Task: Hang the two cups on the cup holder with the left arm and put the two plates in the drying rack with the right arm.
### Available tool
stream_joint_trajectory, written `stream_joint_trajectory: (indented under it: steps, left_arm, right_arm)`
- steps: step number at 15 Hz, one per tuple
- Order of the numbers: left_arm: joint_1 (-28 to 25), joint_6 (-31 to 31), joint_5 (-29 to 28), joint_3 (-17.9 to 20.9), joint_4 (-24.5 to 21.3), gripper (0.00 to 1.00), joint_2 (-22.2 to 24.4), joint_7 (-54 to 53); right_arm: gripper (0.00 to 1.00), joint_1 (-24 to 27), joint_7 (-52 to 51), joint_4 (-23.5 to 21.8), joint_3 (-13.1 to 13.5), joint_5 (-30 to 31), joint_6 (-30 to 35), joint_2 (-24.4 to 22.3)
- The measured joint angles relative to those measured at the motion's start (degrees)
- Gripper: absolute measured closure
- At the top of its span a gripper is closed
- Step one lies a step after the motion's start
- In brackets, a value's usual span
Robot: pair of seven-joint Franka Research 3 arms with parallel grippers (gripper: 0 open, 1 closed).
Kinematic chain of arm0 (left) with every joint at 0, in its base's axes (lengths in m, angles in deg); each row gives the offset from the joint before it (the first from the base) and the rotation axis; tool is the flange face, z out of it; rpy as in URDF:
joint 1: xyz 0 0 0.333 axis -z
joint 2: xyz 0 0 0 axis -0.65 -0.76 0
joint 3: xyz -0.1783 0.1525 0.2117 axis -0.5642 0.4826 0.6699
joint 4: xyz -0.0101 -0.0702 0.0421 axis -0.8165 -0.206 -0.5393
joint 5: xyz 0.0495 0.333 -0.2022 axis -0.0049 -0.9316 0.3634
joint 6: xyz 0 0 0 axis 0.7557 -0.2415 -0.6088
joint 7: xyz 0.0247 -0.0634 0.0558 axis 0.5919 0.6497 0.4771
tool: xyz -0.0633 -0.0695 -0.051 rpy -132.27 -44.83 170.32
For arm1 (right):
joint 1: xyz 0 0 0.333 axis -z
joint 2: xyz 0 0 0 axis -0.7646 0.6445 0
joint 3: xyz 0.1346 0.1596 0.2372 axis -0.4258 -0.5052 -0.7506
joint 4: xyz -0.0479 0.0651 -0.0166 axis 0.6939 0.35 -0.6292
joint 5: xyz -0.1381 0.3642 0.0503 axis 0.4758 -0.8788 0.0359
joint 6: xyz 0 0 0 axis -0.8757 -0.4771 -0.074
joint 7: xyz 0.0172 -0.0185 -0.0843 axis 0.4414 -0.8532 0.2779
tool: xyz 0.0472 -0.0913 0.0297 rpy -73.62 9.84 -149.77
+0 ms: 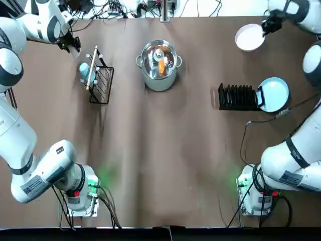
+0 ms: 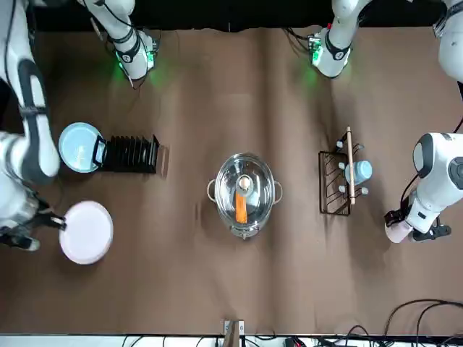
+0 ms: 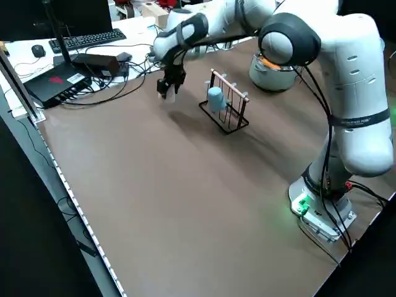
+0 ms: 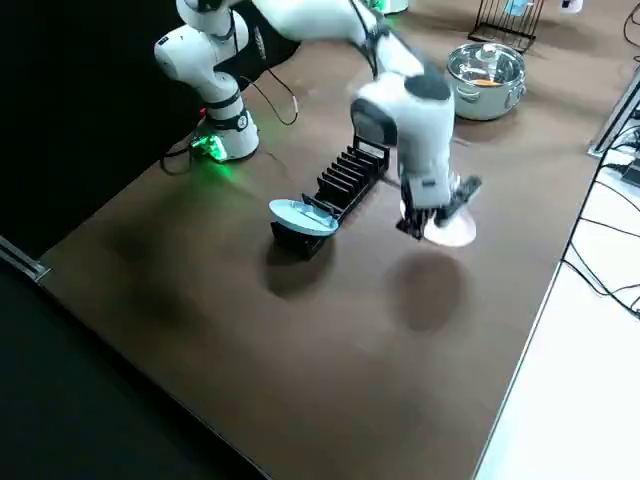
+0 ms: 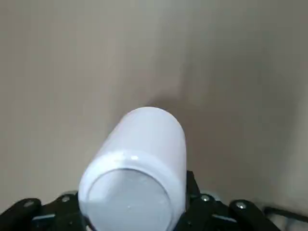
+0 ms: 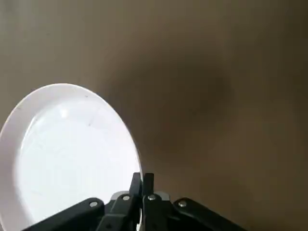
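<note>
You're halfway: blue cup hangs on the cup holder, blue plate sits in the drying rack. Left gripper jaws hold the white cup, right gripper jaws pinch the white plate, both above the surface.

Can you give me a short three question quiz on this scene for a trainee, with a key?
1. True or false: the blue cup already hangs on the holder.
2. What does the right hand hold? A. blue plate B. white plate C. pot lid
3. Fill in: the blue plate sits at the end of the ____.

Key:
1. True.
2. B. It pinches the white plate by the rim, lifted off the table.
3. Rack. Meanwhile the left hand holds the white cup near the holder.
</note>
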Motion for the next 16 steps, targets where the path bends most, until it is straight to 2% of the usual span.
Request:
stream_joint_trajectory:
  steps: [3,4,8,11,16]
  left_arm:
    - [0.01,7.09,2.6,-3.32,1.77,0.3,2.26,3.33]
    - [0.0,11.67,4.88,-4.88,3.85,0.3,3.24,4.03]
    - [-0.01,15.69,7.9,-7.41,5.19,0.3,4.7,8.72]
    - [0.22,17.3,8.06,-9.6,5.64,0.3,4.81,11.43]
    - [0.39,20.29,8.06,-12.73,6.13,0.3,4.81,11.52]
  right_arm:
    - [0.97,-0.02,-0.68,-0.31,-0.03,7.29,9.55,-6.66]
    - [0.97,-0.05,-0.87,-1.43,-0.06,12.97,13.82,-9.37]
    - [0.97,-0.07,-1.03,-8.84,-0.05,21.82,14.81,-13.83]
    - [0.97,-0.09,-0.99,-14.84,-0.06,29.67,14.32,-16.04]
    - [0.97,-4.12,-0.9,-21.46,-0.41,34.87,14.09,-19.53]
